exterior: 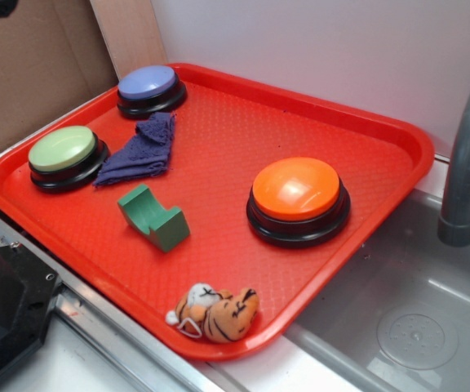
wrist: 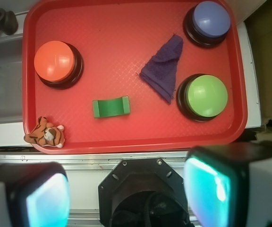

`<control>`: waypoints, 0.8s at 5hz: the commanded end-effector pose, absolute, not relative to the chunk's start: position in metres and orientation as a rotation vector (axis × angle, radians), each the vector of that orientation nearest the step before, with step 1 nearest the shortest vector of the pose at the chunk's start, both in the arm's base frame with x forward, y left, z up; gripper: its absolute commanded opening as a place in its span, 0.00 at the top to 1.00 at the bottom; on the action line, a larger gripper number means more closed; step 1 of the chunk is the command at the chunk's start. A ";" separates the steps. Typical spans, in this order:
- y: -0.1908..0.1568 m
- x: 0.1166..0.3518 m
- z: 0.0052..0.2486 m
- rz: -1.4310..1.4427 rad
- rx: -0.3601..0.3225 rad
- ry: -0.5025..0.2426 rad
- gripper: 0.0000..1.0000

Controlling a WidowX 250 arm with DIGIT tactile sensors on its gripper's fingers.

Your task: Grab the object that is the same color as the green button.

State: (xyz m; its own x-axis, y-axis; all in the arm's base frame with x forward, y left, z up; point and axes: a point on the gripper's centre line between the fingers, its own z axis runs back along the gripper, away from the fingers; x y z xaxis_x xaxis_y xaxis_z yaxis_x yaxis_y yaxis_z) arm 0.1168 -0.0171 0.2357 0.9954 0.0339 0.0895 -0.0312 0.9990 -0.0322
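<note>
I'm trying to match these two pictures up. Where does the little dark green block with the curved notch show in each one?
Exterior view: the small dark green notched block sits lower left of centre on the red plastic tray, below the dark blue-purple cloth.
Wrist view: the block lies just left of centre, notch facing up at the camera.
Shared landmark: the small striped tiger plush toy at the tray's edge nearest the block.
</note>
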 end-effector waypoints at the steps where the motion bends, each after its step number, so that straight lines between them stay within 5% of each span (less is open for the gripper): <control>1: -0.017 0.117 0.236 0.033 -0.031 -0.090 0.00; 3: -0.038 0.151 0.206 -0.423 0.042 -0.137 0.00; 4: -0.045 0.172 0.171 -0.674 0.065 -0.163 0.00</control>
